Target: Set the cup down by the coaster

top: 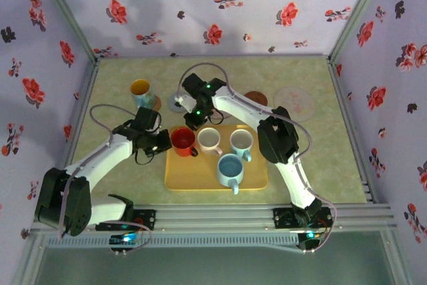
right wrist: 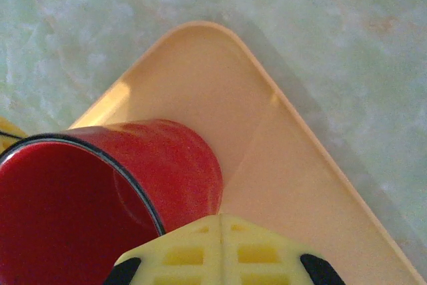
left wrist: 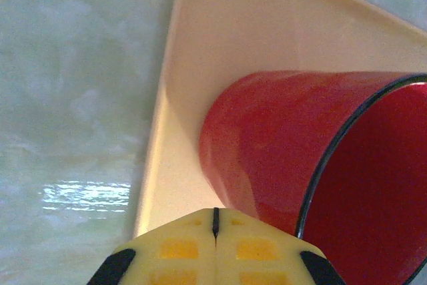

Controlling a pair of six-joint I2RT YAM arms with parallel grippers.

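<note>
closed jaws beside red cup (left wrist: pixel 280 151) — upright, mouth up

The tray (top: pixel 190 178) on the table (top: pixel 320 165) carries left cup (top: pixel 182 140), middle cup (top: pixel 209 139) and right cup (top: pixel 241 141) in a row, front cup (top: pixel 230 168) before them. Behind-left, a far cup (top: pixel 140 90) stands on a coaster (top: pixel 157 103).

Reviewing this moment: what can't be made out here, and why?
Red dark-rimmed cup: left wrist view, cut off by the right and bottom edges.
Brown round coaster: top view, partly covered by the right arm.
Coaster under the yellow cup: top view, mostly hidden by that cup.
Small white item: top view, too small to identify.
</note>
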